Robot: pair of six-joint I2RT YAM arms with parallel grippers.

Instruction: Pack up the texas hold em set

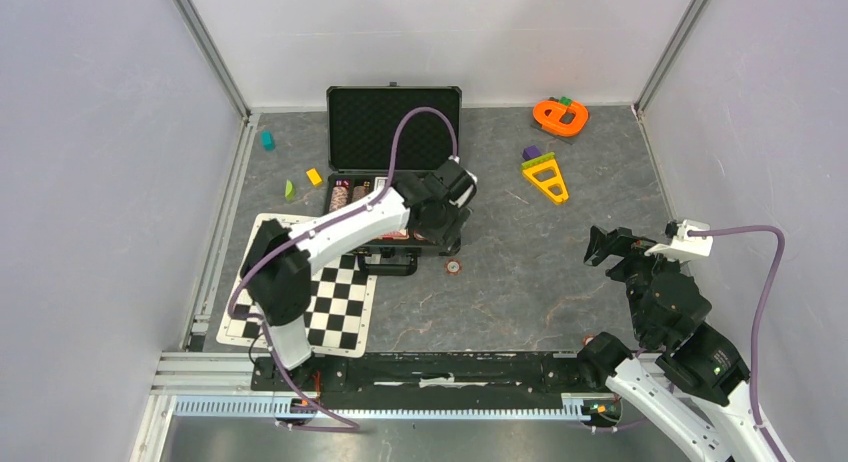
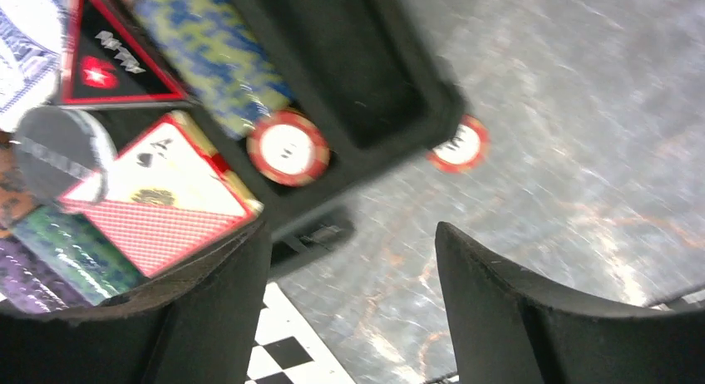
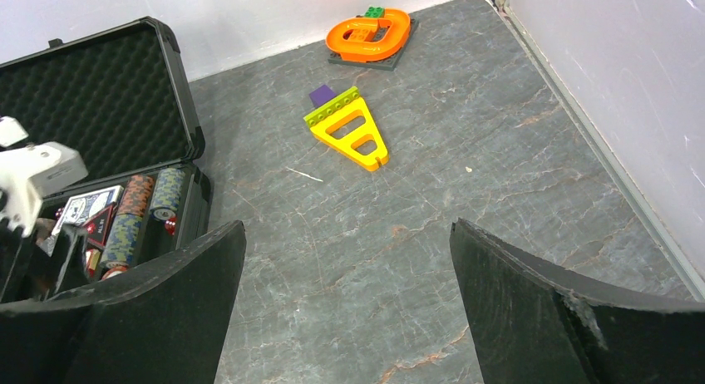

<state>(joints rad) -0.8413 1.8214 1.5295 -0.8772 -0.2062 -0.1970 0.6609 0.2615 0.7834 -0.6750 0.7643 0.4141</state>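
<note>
The black briefcase [image 1: 394, 127] lies open at the back centre, its foam lid [image 3: 91, 101] raised. Its base holds coloured chip stacks [image 2: 212, 47], card decks [image 2: 158, 197] and a red-white chip [image 2: 288, 148] lying flat in a slot. My left gripper [image 1: 445, 237] hangs over the case's front right corner. In the left wrist view it [image 2: 349, 234] stands open with only table between the fingers. Another red-white chip [image 1: 454, 267] lies on the table just outside the case, and the left wrist view also shows this chip [image 2: 459, 145]. My right gripper [image 1: 603, 247] is open and empty over bare table at the right, and its wrist view shows the gripper [image 3: 347, 226] the same way.
A black-white checkered mat [image 1: 335, 302] lies left of the case's front. An orange toy [image 1: 560, 115] and a yellow one [image 1: 545, 177] sit at the back right. Small teal [image 1: 267, 140], yellow [image 1: 314, 177] and green [image 1: 289, 190] blocks lie left of the case.
</note>
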